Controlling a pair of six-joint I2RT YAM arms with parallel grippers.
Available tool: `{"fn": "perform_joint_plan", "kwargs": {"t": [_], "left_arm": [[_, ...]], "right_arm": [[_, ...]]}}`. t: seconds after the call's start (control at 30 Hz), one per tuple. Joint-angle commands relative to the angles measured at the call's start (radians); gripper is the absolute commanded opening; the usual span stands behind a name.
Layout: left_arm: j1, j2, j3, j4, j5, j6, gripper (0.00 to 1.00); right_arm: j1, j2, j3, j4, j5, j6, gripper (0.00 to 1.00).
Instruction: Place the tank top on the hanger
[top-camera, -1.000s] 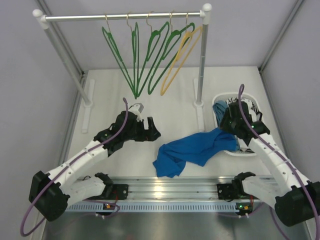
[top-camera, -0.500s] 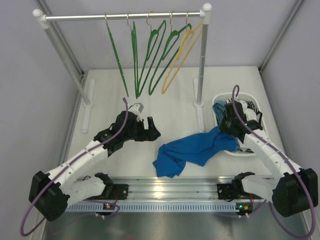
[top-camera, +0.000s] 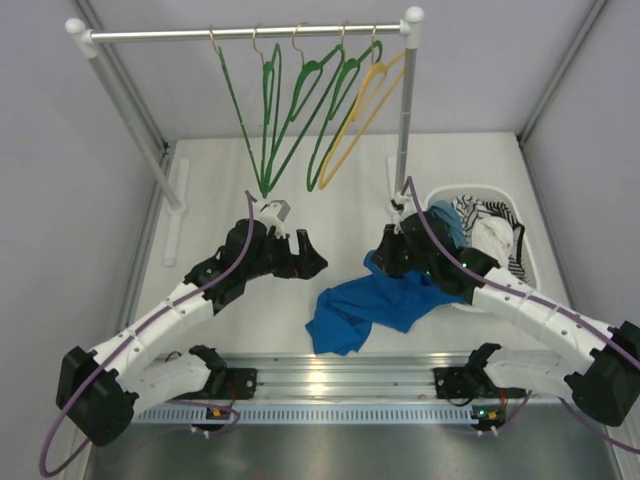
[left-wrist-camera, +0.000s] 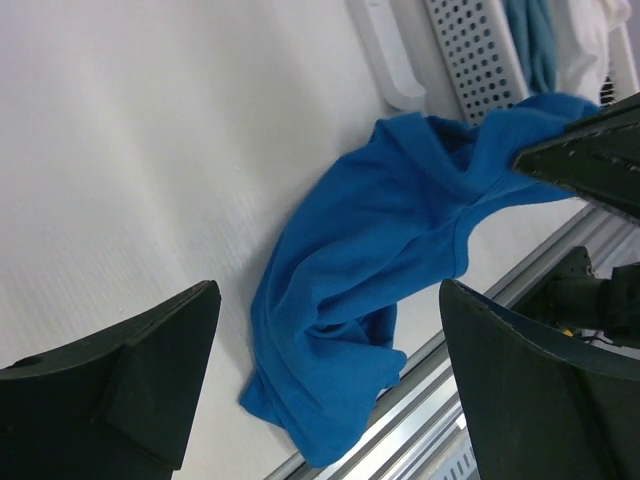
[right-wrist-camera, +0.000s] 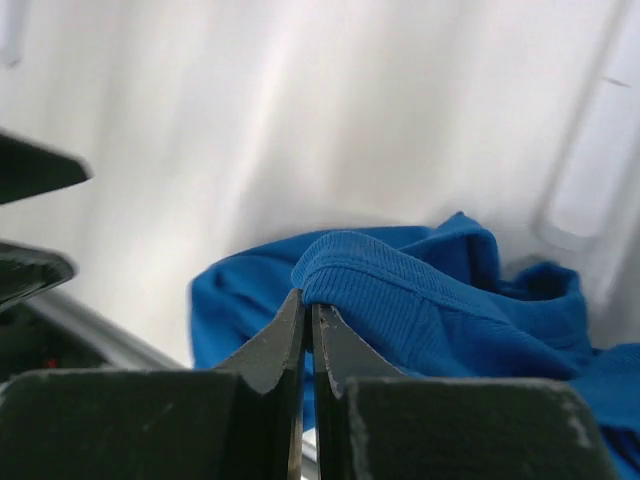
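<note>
Two robot arms reached over a white table (top-camera: 340, 215). A bright royal-blue sleeveless tank top of limp fabric (top-camera: 375, 300) lay crumpled on the table between them, its right end near a white perforated plastic basket (top-camera: 478, 188). The right gripper (right-wrist-camera: 308, 300) was pinched fully closed on a ribbed edge of the tank top, raising a small fold. The left gripper (top-camera: 312, 258) hovered just left of the cloth, fingers spread wide, holding nothing. Four thin green triangular hangers (top-camera: 267, 110) hung from a silver rail (top-camera: 250, 33) at the back.
</note>
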Motion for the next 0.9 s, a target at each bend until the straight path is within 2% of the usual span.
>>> {"fn": "perform_joint_plan", "kwargs": {"t": [0.0,0.2,0.23,0.33,0.43,0.67,0.87], "left_arm": [[0.009,-0.052,0.016,0.149,0.098,0.04,0.95],[0.05,-0.058,-0.028,0.238,0.217,0.022,0.88],[0.058,-0.055,-0.039,0.303,0.245,-0.016,0.88],[0.076,-0.032,-0.08,0.376,0.334,-0.094,0.85],[0.078,-0.005,-0.108,0.451,0.389,-0.143,0.78],[0.078,-0.014,-0.197,0.626,0.472,-0.176,0.73],[0.076,-0.003,-0.243,0.769,0.518,-0.19,0.72]], "right_arm": [[0.084,0.005,0.066,0.164,-0.117,-0.025,0.0],[0.114,0.031,0.047,0.305,-0.292,-0.031,0.0],[0.126,0.032,0.047,0.32,-0.304,-0.034,0.0],[0.143,0.048,0.044,0.341,-0.307,-0.041,0.0],[0.147,0.052,0.03,0.364,-0.31,-0.031,0.0],[0.147,0.072,0.032,0.383,-0.341,-0.018,0.0],[0.147,0.083,0.029,0.411,-0.39,0.005,0.0]]}}
